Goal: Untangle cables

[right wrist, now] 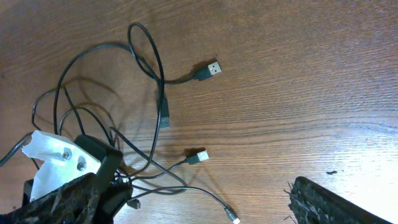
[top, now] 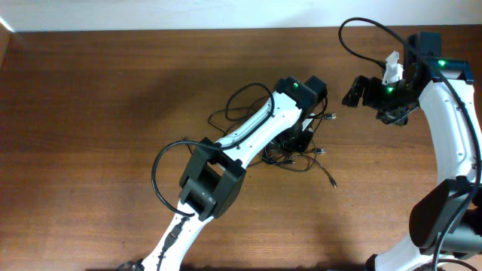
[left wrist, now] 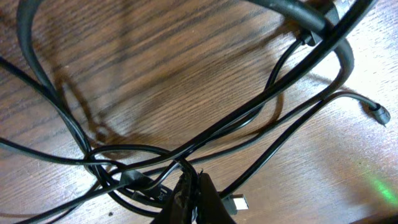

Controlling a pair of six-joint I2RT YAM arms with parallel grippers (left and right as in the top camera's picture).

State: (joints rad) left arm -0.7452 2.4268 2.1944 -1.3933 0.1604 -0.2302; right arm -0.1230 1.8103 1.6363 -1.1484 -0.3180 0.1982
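Observation:
The cables (top: pixel 242 105) are a tangle of thin black cords at the table's middle, with plug ends spread to the right (top: pixel 332 181). My left gripper (top: pixel 294 143) is down in the tangle. In the left wrist view its jaws (left wrist: pixel 194 190) are shut on a black strand, with cable loops (left wrist: pixel 186 146) crossing in front and a silver USB plug (left wrist: pixel 239 202) beside them. My right gripper (top: pixel 361 92) hovers to the right of the tangle, open and empty. In the right wrist view (right wrist: pixel 199 200) its fingers are wide apart above the cables (right wrist: pixel 155 93) and loose USB plugs (right wrist: pixel 198 157).
The brown wooden table (top: pixel 98 113) carries nothing else. A thick black arm cable (top: pixel 162 169) loops beside the left arm, and another (top: pixel 361 34) arcs above the right arm. The table's far edge meets a white wall (top: pixel 188 13).

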